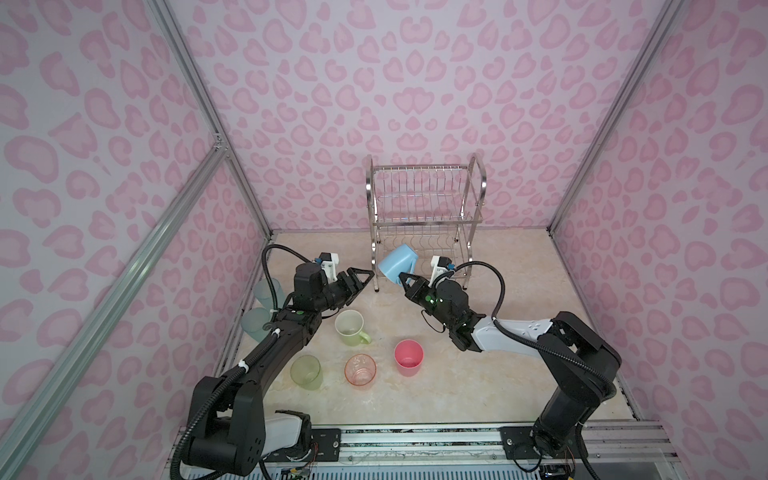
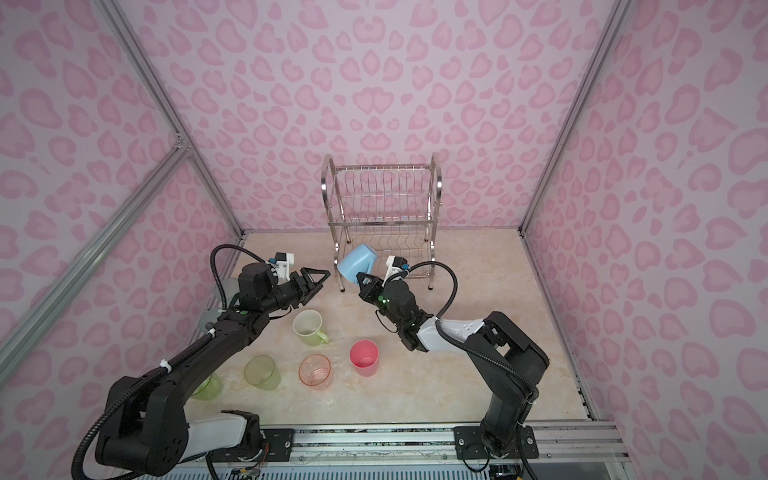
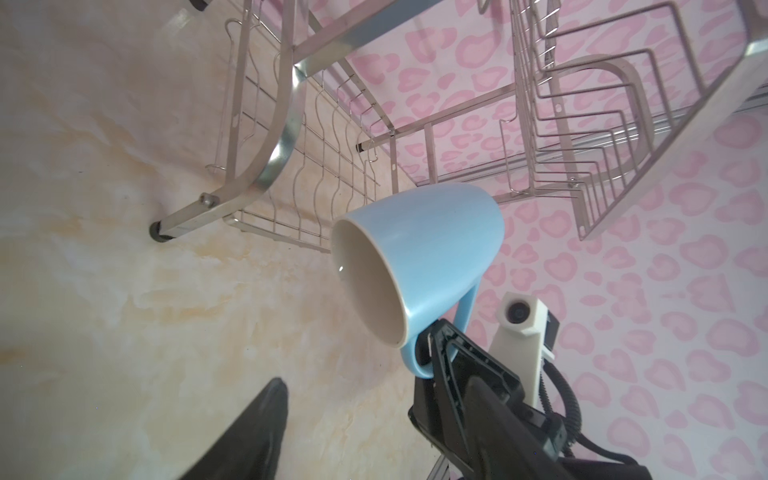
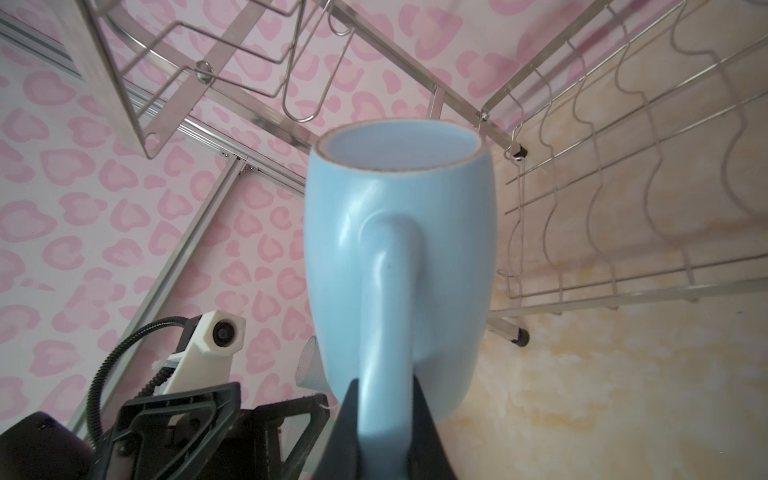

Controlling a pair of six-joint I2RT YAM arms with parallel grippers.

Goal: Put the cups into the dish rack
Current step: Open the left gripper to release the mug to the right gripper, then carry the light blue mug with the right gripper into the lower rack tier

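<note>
Robot lab test cell, dressed up rather than lived in. Pink heart-print wallpaper [image 1: 415, 83] on three walls, held by bare aluminium profile posts [image 1: 191, 75] at upper left and upper right of both top views. Marble-look tabletop [image 1: 519, 395] boxed in between. Two black robot arms [image 1: 266, 357] mounted on aluminium rail [image 1: 415, 440] along lower edge, loose wiring [image 1: 297, 469] beside it. Household things: steel dish rack [image 1: 424, 195], pastel cups [image 1: 409, 357].
</note>
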